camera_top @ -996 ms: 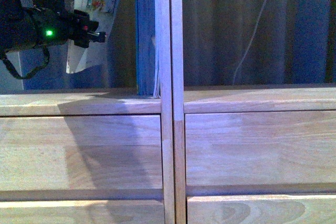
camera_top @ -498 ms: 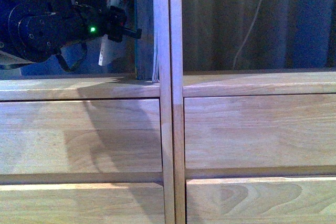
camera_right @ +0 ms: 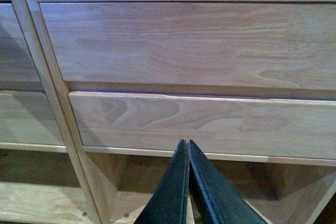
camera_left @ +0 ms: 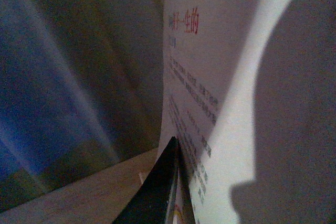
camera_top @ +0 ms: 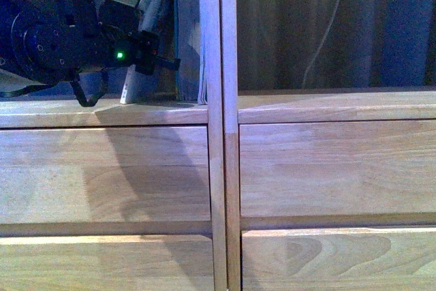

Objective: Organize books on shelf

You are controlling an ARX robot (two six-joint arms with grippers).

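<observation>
In the front view my left gripper (camera_top: 146,32) is inside the upper left compartment of the light-wood shelf (camera_top: 327,168), shut on the whitish paperback (camera_top: 128,90). The paperback stands steeply, its lower edge at the shelf board. Just right of it the thicker teal book (camera_top: 187,32) stands upright against the doubled central upright (camera_top: 221,168). In the left wrist view the paperback (camera_left: 226,77), with red and small dark print, fills the frame beside the left gripper (camera_left: 176,182). My right gripper (camera_right: 187,148) is shut on nothing, in front of the lower front panels (camera_right: 210,124).
The upper right compartment is open-backed, with a white cable (camera_top: 327,39) hanging before a dark curtain. Plain wooden panels (camera_top: 102,175) lie below the shelf board. The right wrist view shows an open compartment (camera_right: 131,192) under the panels.
My left arm has moved right and down with the paperback, toward the teal book. The paperback has gone from hanging tilted to standing steeply with its lower edge at the board.
</observation>
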